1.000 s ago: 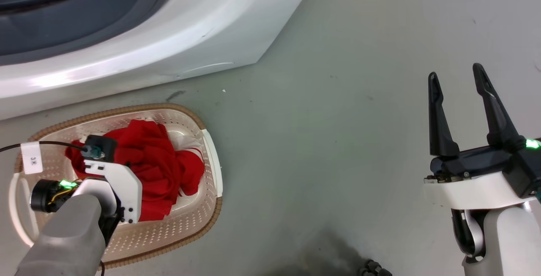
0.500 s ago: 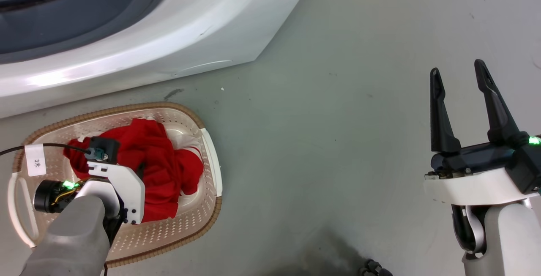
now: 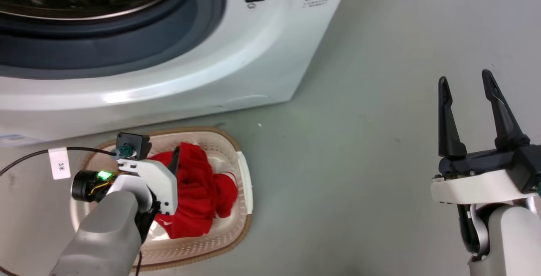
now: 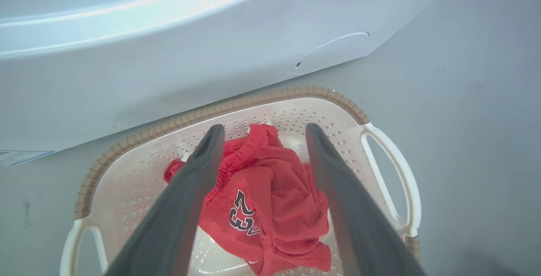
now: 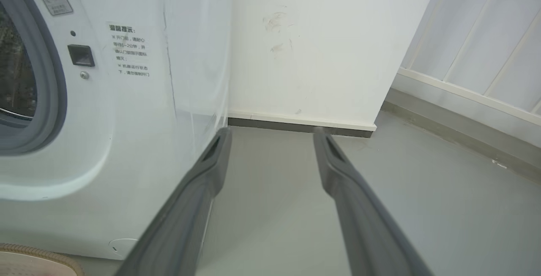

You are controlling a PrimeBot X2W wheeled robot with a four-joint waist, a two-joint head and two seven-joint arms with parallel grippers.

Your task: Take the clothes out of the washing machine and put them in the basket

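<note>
While the left hand (image 4: 263,127) hangs released, the clothes (image 4: 274,208) lie below it in the basket (image 4: 139,174).

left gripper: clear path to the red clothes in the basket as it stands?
Likely yes: the left gripper is open and aimed at the clothes lying in the basket, with nothing in between.

Crumpled red clothes (image 4: 270,208) lie heaped in the cream basket (image 4: 127,191) beside the white washing machine (image 3: 236,64).
</note>
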